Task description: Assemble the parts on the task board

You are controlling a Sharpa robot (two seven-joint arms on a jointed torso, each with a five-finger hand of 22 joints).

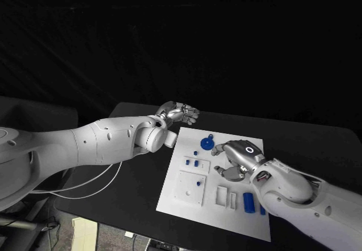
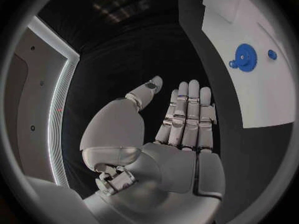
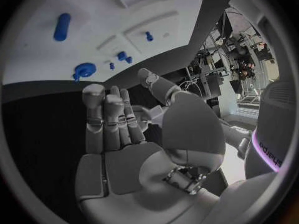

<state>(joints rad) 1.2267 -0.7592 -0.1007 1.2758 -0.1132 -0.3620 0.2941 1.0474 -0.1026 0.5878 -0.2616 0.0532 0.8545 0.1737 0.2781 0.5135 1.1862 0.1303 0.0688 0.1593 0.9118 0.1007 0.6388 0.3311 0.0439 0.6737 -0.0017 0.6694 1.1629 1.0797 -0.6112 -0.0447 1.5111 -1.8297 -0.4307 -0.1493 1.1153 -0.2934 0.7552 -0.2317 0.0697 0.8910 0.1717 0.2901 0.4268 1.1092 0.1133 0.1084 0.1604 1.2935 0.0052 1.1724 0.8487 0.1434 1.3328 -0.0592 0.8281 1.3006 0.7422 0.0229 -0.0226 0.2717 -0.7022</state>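
Note:
The white task board (image 1: 198, 210) lies in the middle of the black table. A blue gear (image 1: 206, 141) sits near its far edge, with small blue pegs (image 1: 192, 162) just in front of it. A blue cylinder (image 1: 248, 201) lies near the board's right front. My right hand (image 1: 237, 157) hovers over the board's right middle, empty, and its fingers (image 3: 106, 119) are partly curled. My left hand (image 1: 179, 112) hangs beyond the board's far left corner with slightly curled, empty fingers (image 2: 187, 114). The wrist views show the gear (image 2: 244, 51) (image 3: 84, 69) and the cylinder (image 3: 62, 26).
A raised white square block (image 1: 190, 186) with a blue peg in it and a rectangular slot (image 1: 221, 195) sit on the board's near half. White cables (image 1: 90, 183) hang off the table's left side. Bare black table (image 1: 302, 141) lies right of the board.

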